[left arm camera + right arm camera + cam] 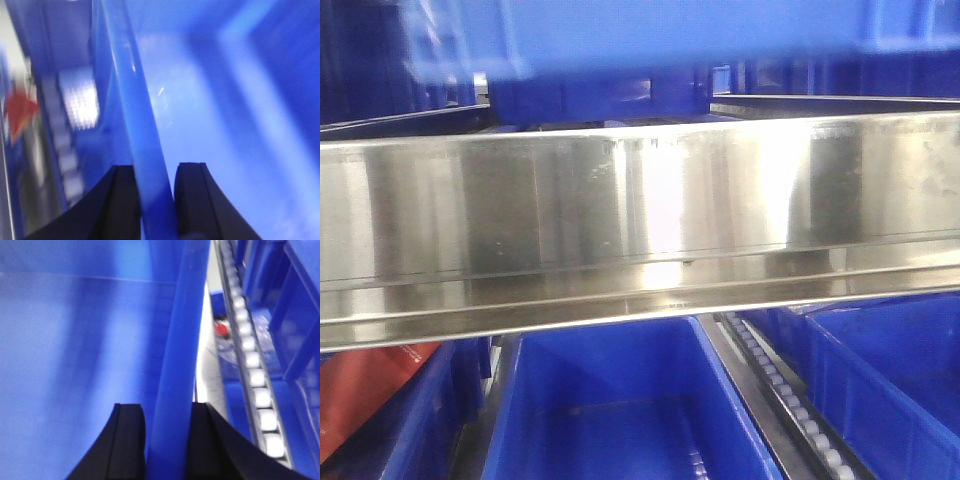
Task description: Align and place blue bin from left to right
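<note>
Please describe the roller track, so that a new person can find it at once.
Look under the wide steel beam. Between the middle blue bin and the right blue bin runs the roller track: the only row of small white wheels.

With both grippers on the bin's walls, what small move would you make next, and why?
Probably carry the blue bin a little rightward, level. The left gripper and right gripper each clamp a side wall, and the roller rail lies just right of it.

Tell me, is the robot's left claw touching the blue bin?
Touching. The left wrist view shows the left claw with both black fingers pressed against the blue bin's rim, no gap either side.
</note>
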